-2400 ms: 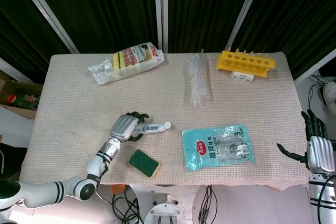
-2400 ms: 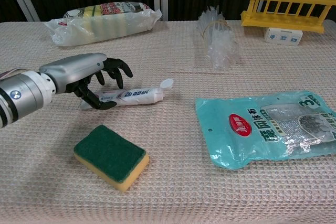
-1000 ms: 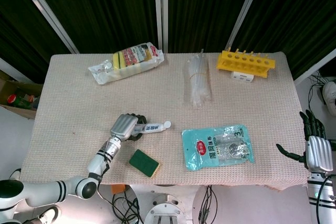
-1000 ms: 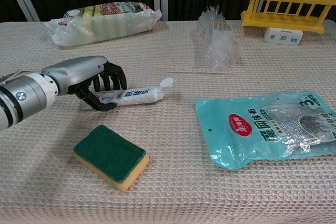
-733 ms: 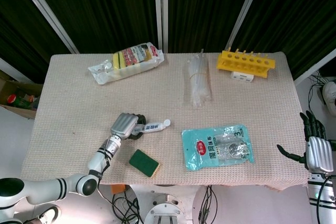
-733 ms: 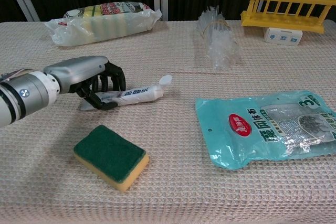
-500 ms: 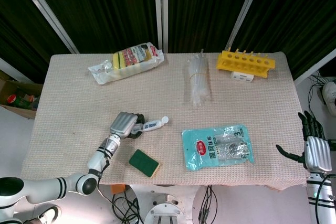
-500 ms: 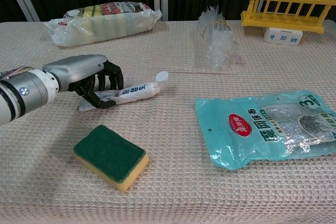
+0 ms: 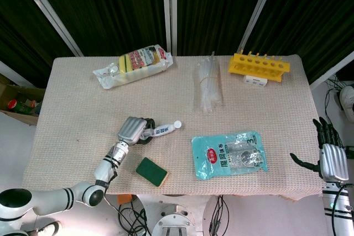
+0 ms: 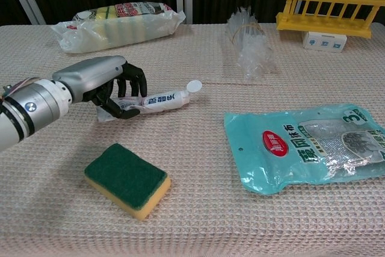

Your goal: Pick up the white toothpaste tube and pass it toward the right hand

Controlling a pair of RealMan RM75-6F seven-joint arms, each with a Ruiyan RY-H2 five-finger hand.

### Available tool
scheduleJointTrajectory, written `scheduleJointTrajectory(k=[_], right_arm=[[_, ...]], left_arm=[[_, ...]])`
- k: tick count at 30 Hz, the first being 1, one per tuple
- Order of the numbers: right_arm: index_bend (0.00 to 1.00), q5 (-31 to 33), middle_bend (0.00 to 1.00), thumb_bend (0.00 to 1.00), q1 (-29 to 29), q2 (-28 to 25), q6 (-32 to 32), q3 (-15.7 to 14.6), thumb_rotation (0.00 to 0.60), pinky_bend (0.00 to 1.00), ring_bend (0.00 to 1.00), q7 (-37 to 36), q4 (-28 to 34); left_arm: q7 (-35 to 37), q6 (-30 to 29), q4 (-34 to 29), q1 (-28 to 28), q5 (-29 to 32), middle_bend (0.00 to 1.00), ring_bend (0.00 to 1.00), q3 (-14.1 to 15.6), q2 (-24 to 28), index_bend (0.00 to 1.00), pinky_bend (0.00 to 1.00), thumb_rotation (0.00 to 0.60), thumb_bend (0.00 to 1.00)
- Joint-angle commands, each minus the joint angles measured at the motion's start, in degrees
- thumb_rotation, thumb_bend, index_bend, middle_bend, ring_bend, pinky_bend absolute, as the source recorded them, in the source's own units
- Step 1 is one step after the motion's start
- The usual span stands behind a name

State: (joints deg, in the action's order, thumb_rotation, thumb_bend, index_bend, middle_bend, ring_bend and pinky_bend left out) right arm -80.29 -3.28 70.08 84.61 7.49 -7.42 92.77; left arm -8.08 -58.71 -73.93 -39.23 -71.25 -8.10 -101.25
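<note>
The white toothpaste tube (image 10: 162, 100) hangs just above the cloth, its round cap (image 10: 194, 86) pointing right and slightly up. My left hand (image 10: 99, 85) grips the tube's flat tail end, black fingers curled around it. From above, the same left hand (image 9: 133, 129) and tube (image 9: 162, 130) show at the table's front left. My right hand (image 9: 330, 158) is off the table's right edge, fingers spread and holding nothing; the chest view does not show it.
A green and yellow sponge (image 10: 127, 179) lies just in front of the left hand. A teal packet (image 10: 307, 146) lies to the right of the tube. Further back are a sponge multipack (image 10: 120, 19), a clear bag (image 10: 249, 43) and a yellow rack (image 10: 328, 7).
My left hand closed on the tube's tail and lifted it off the cloth; the cap end rose and swung slightly right. The right hand stayed nearly still.
</note>
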Motion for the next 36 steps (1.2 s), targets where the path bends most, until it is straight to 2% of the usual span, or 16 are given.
scheduleJointTrajectory(k=[1,10,16,22,28,30,34,36], right_arm=[[0.00,-0.4,0.00,0.08,-0.3,0.0,0.1,0.2,0.514,0.00,0.00,-0.2,0.1],[0.00,-2.1,0.00,0.08,-1.2,-0.3,1.0,0.9,0.512,0.00,0.00,0.7,1.8],[0.00,-3.1,0.00,0.08,-2.4,-0.8,0.9,1.7,0.512,0.00,0.00,0.7,3.4],[0.00,-6.9,0.00,0.08,-6.0,-1.6,-0.2,3.5,0.513,0.00,0.00,-0.5,7.5],[0.00,-7.4,0.00,0.01,-13.7,-2.3,-7.9,7.0,0.511,0.00,0.00,-3.9,12.8],[0.00,-5.5,0.00,0.00,-17.4,-2.3,-12.4,9.0,0.481,0.00,0.00,-6.4,14.4],[0.00,-1.1,0.00,0.00,-24.4,-0.9,-20.3,12.9,0.347,0.00,0.00,-11.9,15.7],[0.00,0.4,0.00,0.00,-27.4,0.7,-22.9,14.3,0.315,0.00,0.00,-13.6,15.4]], left_arm=[[9.7,-5.6,2.9,1.1,-7.1,0.92,0.78,0.1,-1.7,0.80,0.76,0.600,0.40],[23.4,-10.5,3.3,1.4,-11.9,0.95,0.81,-1.4,-2.7,0.81,0.80,0.600,0.40],[37.7,-10.3,1.9,2.1,-10.2,0.96,0.82,-3.7,-3.5,0.81,0.82,0.600,0.40],[48.6,-8.2,0.7,2.1,-9.5,0.96,0.82,-4.4,-4.0,0.81,0.82,0.600,0.40],[50.8,-6.7,1.2,0.6,-10.9,0.96,0.82,-4.1,-5.7,0.81,0.82,0.600,0.40],[50.4,-6.5,1.2,0.0,-11.2,0.96,0.82,-4.5,-6.2,0.81,0.82,0.600,0.40],[48.6,-6.6,1.2,-0.9,-10.5,0.96,0.82,-5.8,-7.3,0.81,0.82,0.600,0.40],[47.8,-7.0,1.6,-1.1,-9.8,0.96,0.83,-6.8,-8.3,0.81,0.82,0.600,0.40]])
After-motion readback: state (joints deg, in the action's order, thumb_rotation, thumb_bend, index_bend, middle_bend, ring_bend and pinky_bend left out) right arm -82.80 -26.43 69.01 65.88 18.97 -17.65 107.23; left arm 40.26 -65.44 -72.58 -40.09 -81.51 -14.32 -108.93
